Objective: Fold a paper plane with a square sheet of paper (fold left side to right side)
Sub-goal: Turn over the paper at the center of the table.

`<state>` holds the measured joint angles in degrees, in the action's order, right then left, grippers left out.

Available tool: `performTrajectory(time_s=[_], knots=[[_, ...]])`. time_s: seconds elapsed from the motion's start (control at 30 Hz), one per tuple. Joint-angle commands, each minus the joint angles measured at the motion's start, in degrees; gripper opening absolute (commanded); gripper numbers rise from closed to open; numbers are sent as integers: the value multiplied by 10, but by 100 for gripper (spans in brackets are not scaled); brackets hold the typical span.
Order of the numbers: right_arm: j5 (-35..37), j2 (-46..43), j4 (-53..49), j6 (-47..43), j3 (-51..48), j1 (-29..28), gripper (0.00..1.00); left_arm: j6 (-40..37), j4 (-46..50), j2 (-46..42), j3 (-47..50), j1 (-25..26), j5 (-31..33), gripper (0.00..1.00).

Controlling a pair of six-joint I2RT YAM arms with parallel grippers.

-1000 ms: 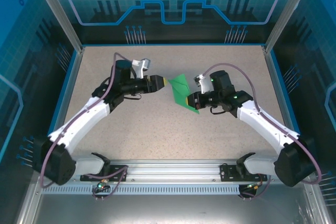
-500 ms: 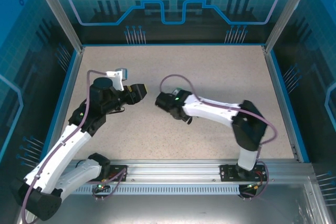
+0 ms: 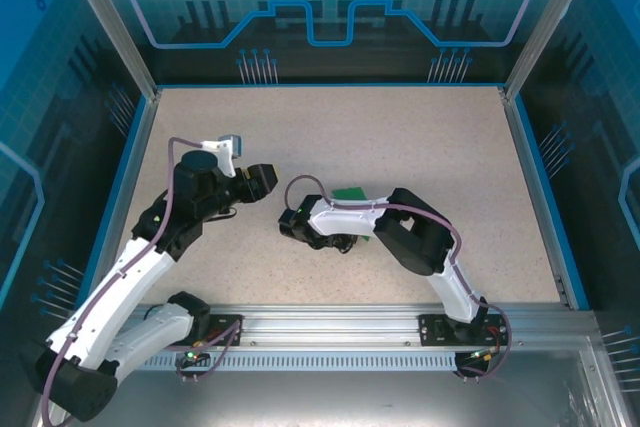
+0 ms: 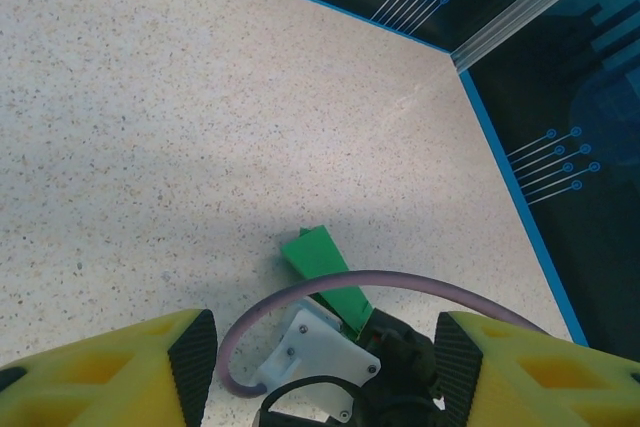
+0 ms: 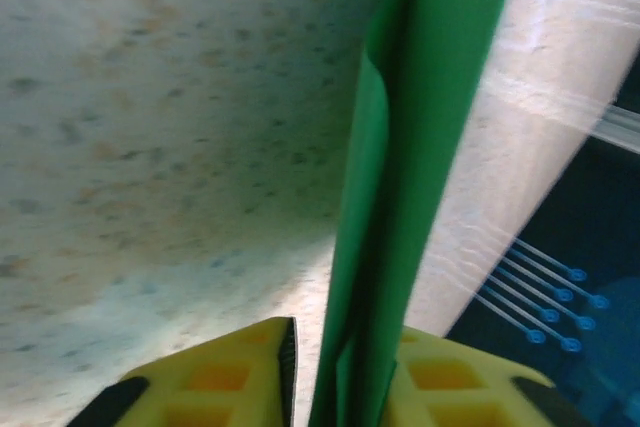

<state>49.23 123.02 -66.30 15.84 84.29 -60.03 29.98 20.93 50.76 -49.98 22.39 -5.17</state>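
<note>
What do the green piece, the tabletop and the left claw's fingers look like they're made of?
The folded green paper: thin matte paper, with sharp creases and layered edges. The tabletop: hard speckled beige, stone-like or laminate; can't tell which. The fingers of the left claw: probably yellow moulded plastic, with dark inner faces, perhaps rubber.

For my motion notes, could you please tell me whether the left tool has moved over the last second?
Yes. In the top view the left tool has shifted left, toward the table's blue left edge, and slightly nearer the base rail.
</note>
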Motion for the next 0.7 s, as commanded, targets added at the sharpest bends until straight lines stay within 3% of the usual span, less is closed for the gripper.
performTrajectory(time_s=[0.0,0.23,0.37,0.5,0.67], knots=[[-101,-41,22,-35,-19,-10,38,14,14,13,3,-1,-7,63],[-254,-183,74,-35,-97,-5,72,62,-20,56,22,-1,-60,66],[-331,-288,128,-20,-159,28,89,92,-83,96,52,-1,-112,66],[-416,-386,197,-8,-221,97,97,122,-165,155,83,5,-165,66],[-562,-498,321,18,-304,221,99,155,-267,254,98,41,-199,66]])
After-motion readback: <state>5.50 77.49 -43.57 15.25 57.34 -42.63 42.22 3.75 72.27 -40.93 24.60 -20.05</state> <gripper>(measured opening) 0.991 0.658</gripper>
